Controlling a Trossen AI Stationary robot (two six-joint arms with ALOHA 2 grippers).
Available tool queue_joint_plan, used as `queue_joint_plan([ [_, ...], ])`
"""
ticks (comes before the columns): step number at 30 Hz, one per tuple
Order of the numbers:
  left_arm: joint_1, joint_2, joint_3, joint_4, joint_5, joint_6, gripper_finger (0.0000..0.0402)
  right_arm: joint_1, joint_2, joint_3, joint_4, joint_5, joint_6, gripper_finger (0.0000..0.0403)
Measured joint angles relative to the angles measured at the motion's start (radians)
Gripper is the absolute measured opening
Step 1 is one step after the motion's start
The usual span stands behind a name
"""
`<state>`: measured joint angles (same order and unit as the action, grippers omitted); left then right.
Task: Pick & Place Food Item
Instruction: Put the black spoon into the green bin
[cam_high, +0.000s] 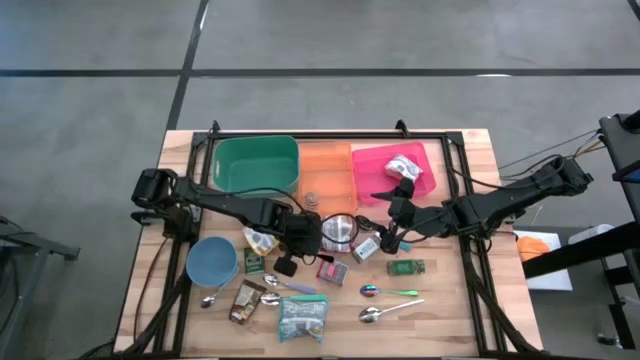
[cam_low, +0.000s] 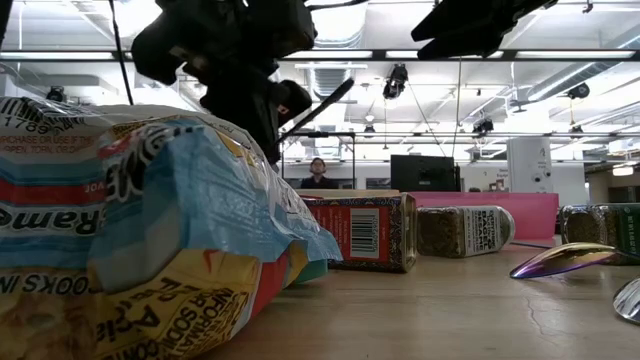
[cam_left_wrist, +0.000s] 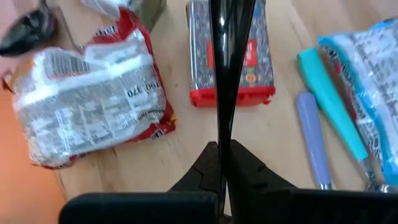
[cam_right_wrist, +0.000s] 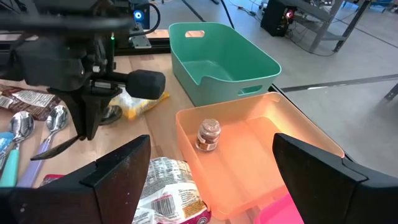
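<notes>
My left gripper (cam_left_wrist: 222, 149) hangs above the middle of the table (cam_high: 450, 310), shut on a thin black utensil (cam_left_wrist: 222, 74). Below it lie a red-and-white noodle packet (cam_left_wrist: 93, 93), a red-ended box (cam_left_wrist: 249, 56) and two spoon handles (cam_left_wrist: 314, 143). My right gripper (cam_right_wrist: 211, 155) stands open above the near edge of the pink bin, nothing between its fingers. A small jar (cam_right_wrist: 208, 134) stands in the orange bin. A blue noodle packet (cam_high: 300, 318) and a brown packet (cam_high: 245, 300) lie flat near the front edge. My left gripper pinches the thin black utensil between its two fingers at one end (cam_left_wrist: 222, 134). The fingers slant down from the table's left side. The utensil sticks out past the fingertips (cam_right_wrist: 55, 147) and hangs clear of the table.
A green bin (cam_high: 255, 160), the orange bin (cam_high: 325, 170) and a pink bin (cam_high: 430, 185) holding a white packet (cam_high: 405, 165) line the far side. A blue bowl (cam_high: 212, 260), a spice jar (cam_high: 405, 267) and loose spoons (cam_high: 385, 292) lie near the front.
</notes>
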<state>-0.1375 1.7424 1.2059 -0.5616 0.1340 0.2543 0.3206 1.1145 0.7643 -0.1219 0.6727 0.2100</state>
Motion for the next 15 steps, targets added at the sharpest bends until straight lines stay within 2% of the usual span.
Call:
queue_joint_plan([
  [9, 0.013, -0.080, 0.015, -0.020, -0.013, 0.010, 0.0001, 0.000, 0.000, 0.000, -0.002, 0.000, 0.000, 0.0333],
  [12, 0.031, -0.133, 0.024, -0.100, -0.133, 0.010, 0.0001, 0.000, 0.000, 0.000, -0.002, 0.000, 0.000, 0.0333],
  [15, 0.060, -0.194, 0.025, -0.194, -0.375, -0.010, 0.0001, 0.000, 0.000, 0.000, -0.002, 0.000, 0.000, 0.0333],
])
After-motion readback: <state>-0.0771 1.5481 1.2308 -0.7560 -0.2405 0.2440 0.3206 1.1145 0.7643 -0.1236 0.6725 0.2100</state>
